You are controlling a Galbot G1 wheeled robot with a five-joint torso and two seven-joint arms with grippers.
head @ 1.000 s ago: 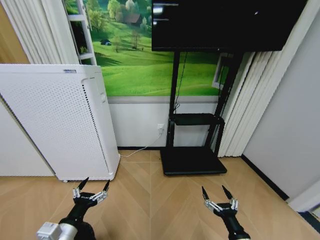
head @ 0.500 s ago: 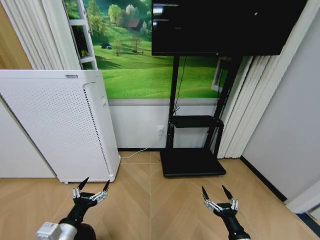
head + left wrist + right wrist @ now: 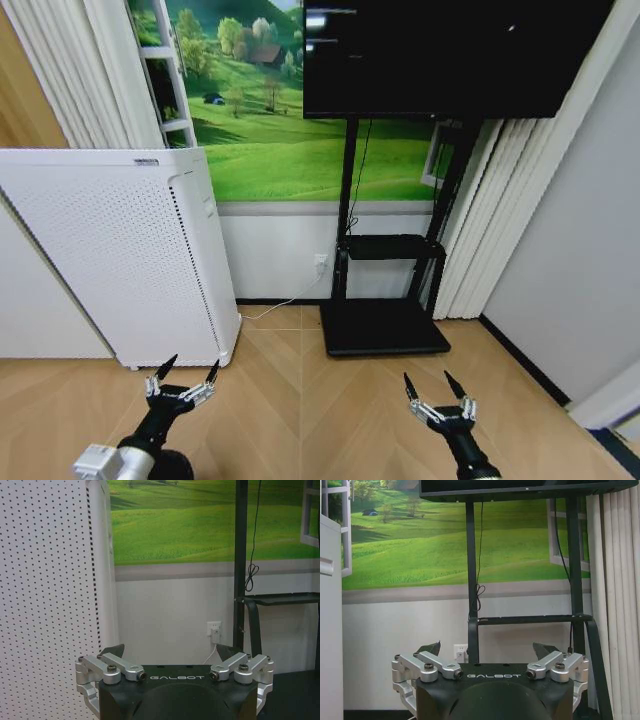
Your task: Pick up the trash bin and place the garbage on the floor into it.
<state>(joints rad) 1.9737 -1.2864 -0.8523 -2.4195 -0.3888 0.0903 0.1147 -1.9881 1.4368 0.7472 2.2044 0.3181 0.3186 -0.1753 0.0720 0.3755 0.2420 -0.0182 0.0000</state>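
Both arms are held low and forward above the floor [image 3: 300,400], a light herringbone parquet. The left gripper [image 3: 181,377] hangs at the near left, just in front of the lower corner of a tall white perforated appliance [image 3: 120,250]; its jaws are spread wide with nothing between them. The right gripper [image 3: 434,391] hangs at the near right, well apart from the left, its jaws equally wide and empty. Farther off, a black TV stand [image 3: 385,325] rests on the floor against the wall, carrying a dark screen [image 3: 440,50]. Behind it a green meadow mural [image 3: 270,130] covers the wall, with white curtains [image 3: 480,220] to the right.
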